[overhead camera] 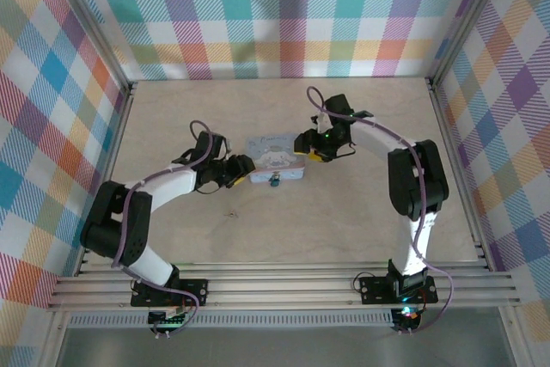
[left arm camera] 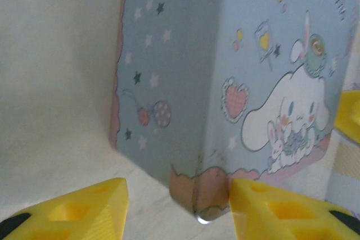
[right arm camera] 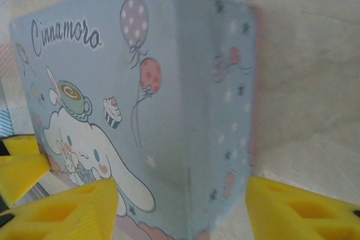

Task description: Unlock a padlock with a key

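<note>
Yellow fingers [left arm camera: 73, 212] of the left gripper [left arm camera: 179, 202] stand apart, straddling one corner of the tin box [left arm camera: 169, 82]; the right gripper [right arm camera: 181, 202] is likewise spread across the opposite end. The padlock [overhead camera: 275, 180] sits against the tin's near side, between both finger pairs, held by neither

Pale blue tin [right arm camera: 140, 111], printed face: dark cursive lettering beside the balloons, above the white cartoon figure. In the right wrist view it reads "Cinnamoro"; anything after that is not legible. In the left wrist view the same script is cut by the frame's top edge and blurred, roughly "Cinnam". From the top camera the print is too small to read.
</note>
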